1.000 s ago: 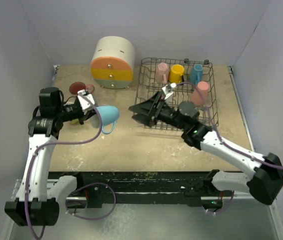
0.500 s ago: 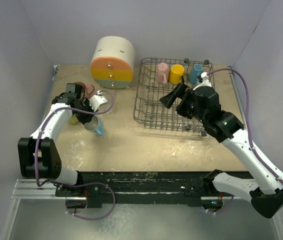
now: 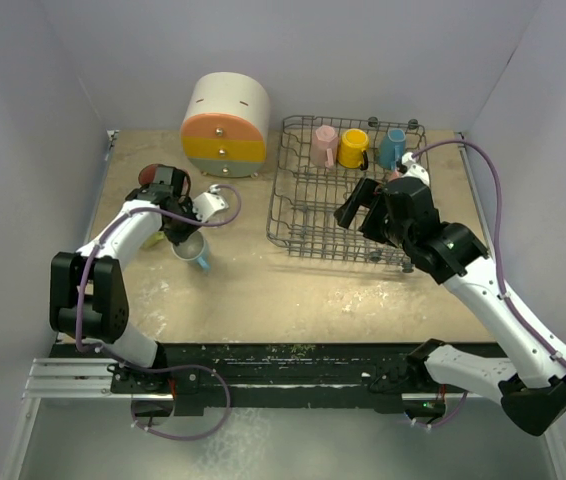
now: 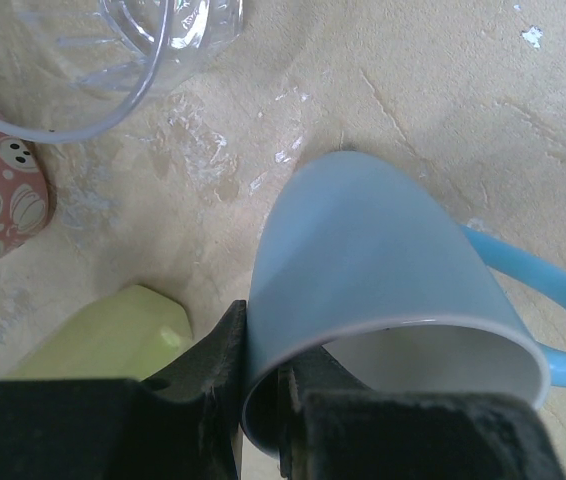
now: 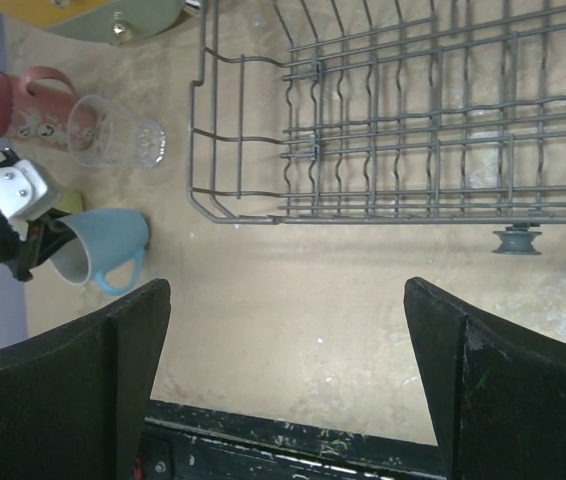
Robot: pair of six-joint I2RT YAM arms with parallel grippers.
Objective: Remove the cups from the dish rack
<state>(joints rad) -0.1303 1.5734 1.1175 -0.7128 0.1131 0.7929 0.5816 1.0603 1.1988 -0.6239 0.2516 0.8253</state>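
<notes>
Left hand [image 4: 263, 392] clamped on the tilted light blue mug [image 4: 363, 260] by its rim, low over the tabletop [image 3: 263, 290] left of the dish rack [image 3: 293, 215]. Best to level it clear of the glass [image 4: 133, 50] before letting go. Right hand [image 3: 353, 205] gapes wide.

Eight cups are in view. Four stand in the one rack [image 3: 301, 212]: a pink cup [image 3: 324, 145], a yellow cup, a blue cup and a coral-pink cup. Four are outside it, at the left of the one desk [image 3: 293, 290]: a blue mug [image 4: 373, 260], a glass [image 5: 118, 143], a patterned mug [image 5: 31, 105] and a green cup [image 4: 113, 335]. The right arm [image 3: 483, 290] partly hides the coral-pink cup in the rack. One cabinet [image 3: 225, 105] has three drawers [image 3: 223, 152]. There are two arms, the other being the left arm [image 3: 118, 230], and two end effectors: the left end effector [image 4: 263, 375] and the right end effector [image 5: 283, 310].
</notes>
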